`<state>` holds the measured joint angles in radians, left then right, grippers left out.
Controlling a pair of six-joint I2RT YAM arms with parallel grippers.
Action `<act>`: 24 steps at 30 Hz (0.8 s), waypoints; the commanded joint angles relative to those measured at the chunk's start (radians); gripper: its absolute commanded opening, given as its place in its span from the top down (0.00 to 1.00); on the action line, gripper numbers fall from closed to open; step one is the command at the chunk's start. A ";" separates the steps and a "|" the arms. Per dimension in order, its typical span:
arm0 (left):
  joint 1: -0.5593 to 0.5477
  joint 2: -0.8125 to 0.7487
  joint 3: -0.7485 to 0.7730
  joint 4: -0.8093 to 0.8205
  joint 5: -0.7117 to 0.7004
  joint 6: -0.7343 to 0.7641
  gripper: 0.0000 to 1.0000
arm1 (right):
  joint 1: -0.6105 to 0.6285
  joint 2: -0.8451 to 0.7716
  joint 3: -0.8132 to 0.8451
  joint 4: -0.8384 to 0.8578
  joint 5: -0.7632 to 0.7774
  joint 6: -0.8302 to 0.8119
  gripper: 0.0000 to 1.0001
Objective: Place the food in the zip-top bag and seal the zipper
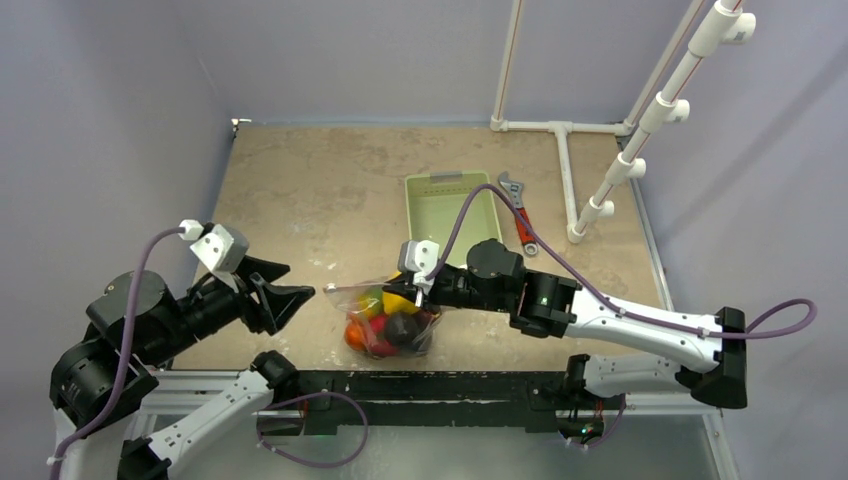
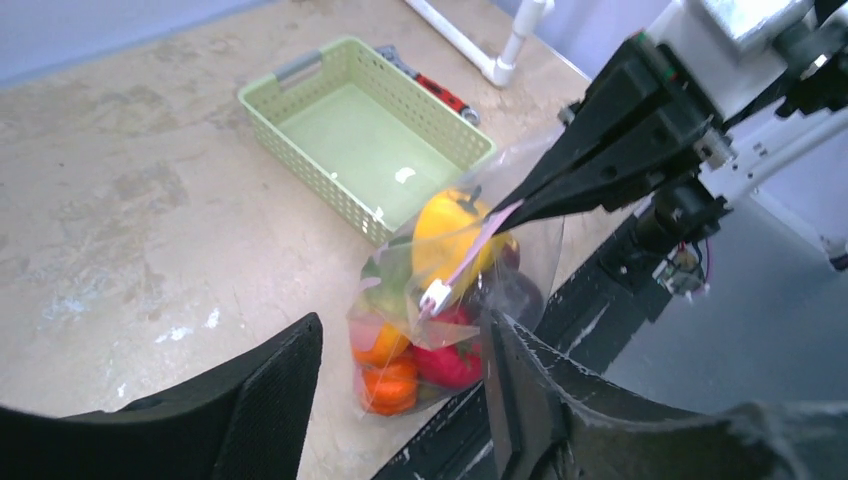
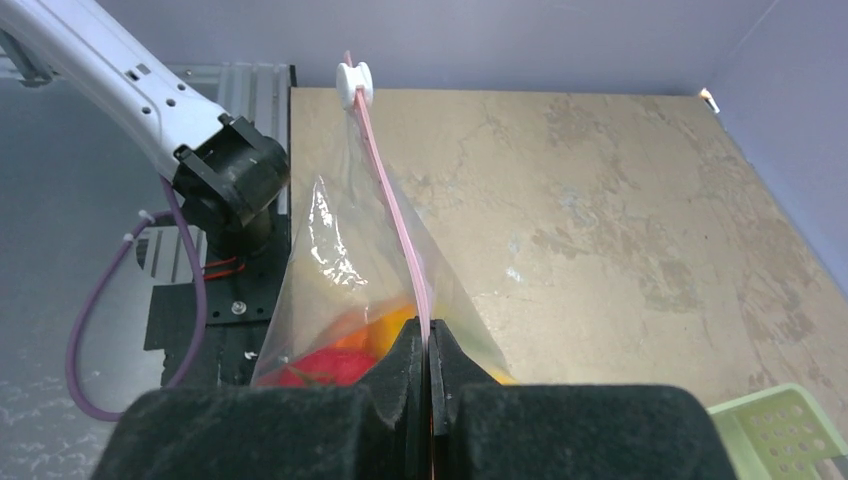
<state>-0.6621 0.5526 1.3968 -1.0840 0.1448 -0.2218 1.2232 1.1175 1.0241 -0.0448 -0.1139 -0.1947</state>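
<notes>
Right tool (image 3: 430,335) is clamped on the pale pink zipper strip (image 3: 395,215) of the clear crinkly plastic bag (image 1: 385,320), filled with colourful toy fruits and vegetables (image 2: 450,230), just nearer than the light green slotted plastic basket (image 1: 450,215). Left tool (image 1: 300,287) gapes empty, left of that basket.

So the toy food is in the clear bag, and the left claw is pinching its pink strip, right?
Not quite. It's the right gripper pinching the pink strip, as the right wrist view shows. The left gripper is open, holding nothing. The toy food is in the bag.
</notes>
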 commanded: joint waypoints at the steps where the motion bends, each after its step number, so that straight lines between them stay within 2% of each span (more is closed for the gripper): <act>1: 0.001 -0.008 0.035 0.086 -0.068 -0.012 0.40 | -0.001 0.016 0.051 0.089 0.033 -0.006 1.00; 10: 0.001 0.026 0.009 0.136 -0.032 0.014 0.19 | -0.013 0.134 0.140 0.134 0.162 -0.083 1.00; 17: 0.001 0.022 -0.039 0.143 -0.033 0.004 0.18 | -0.152 0.269 0.270 0.203 0.130 -0.171 1.00; 24: 0.001 -0.002 -0.046 0.141 -0.045 -0.004 0.18 | -0.226 0.453 0.454 0.288 0.120 -0.268 1.00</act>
<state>-0.6621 0.5621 1.3544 -0.9779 0.1146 -0.2180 1.0248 1.5066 1.3304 0.0837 0.0082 -0.3752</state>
